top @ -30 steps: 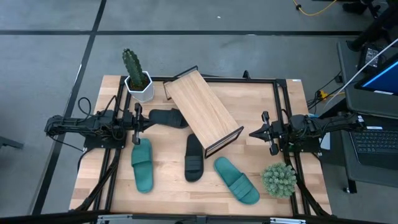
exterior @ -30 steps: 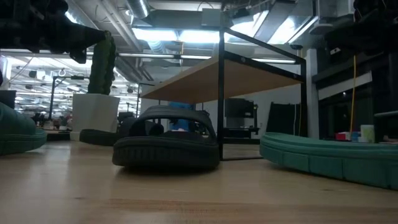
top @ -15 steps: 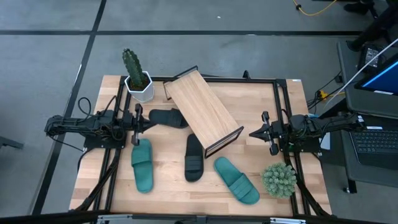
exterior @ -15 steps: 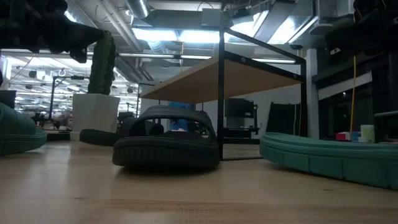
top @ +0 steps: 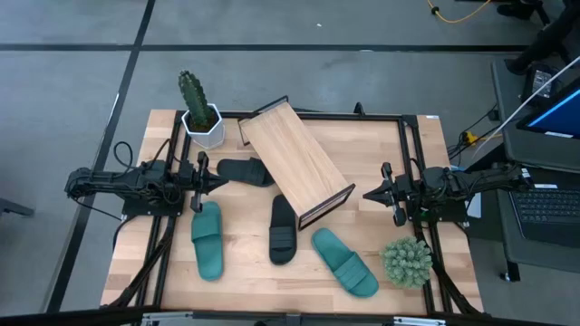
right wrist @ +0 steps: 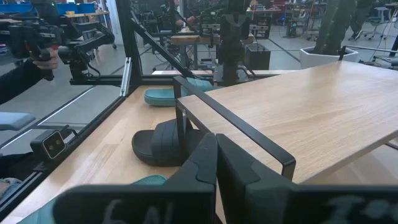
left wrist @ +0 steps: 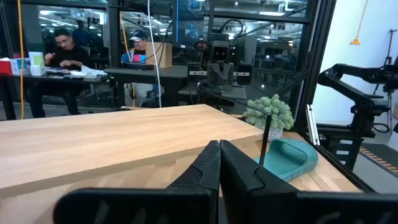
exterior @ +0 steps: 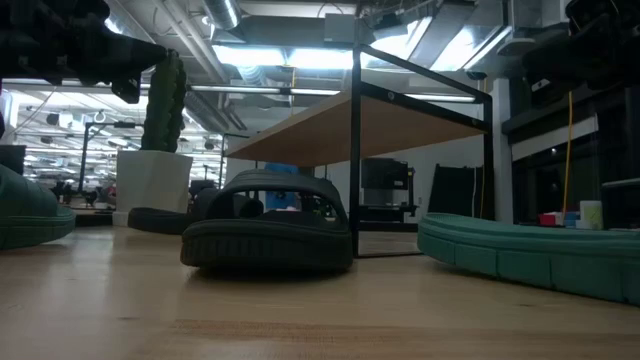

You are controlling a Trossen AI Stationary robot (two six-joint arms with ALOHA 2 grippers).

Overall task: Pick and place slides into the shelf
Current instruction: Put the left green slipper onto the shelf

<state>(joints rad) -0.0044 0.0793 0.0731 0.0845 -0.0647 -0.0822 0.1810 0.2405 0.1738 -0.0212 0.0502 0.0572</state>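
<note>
My left gripper and right gripper sat pinched shut, empty, at nine and three o'clock. Four slides lay around the shelf: black slide, black slide, teal slide, teal slide. Rubber seemed light, bendy (maybe slippery); I'd pinch the strap.

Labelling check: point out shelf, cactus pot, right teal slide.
shelf [top: 294,163], high view, middle of plank top
cactus pot [top: 204,128], high view, white pot wall
right teal slide [top: 345,261], high view, its strap

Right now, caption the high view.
Both grippers, left and right, shut and empty beside the slanted shelf.
</note>
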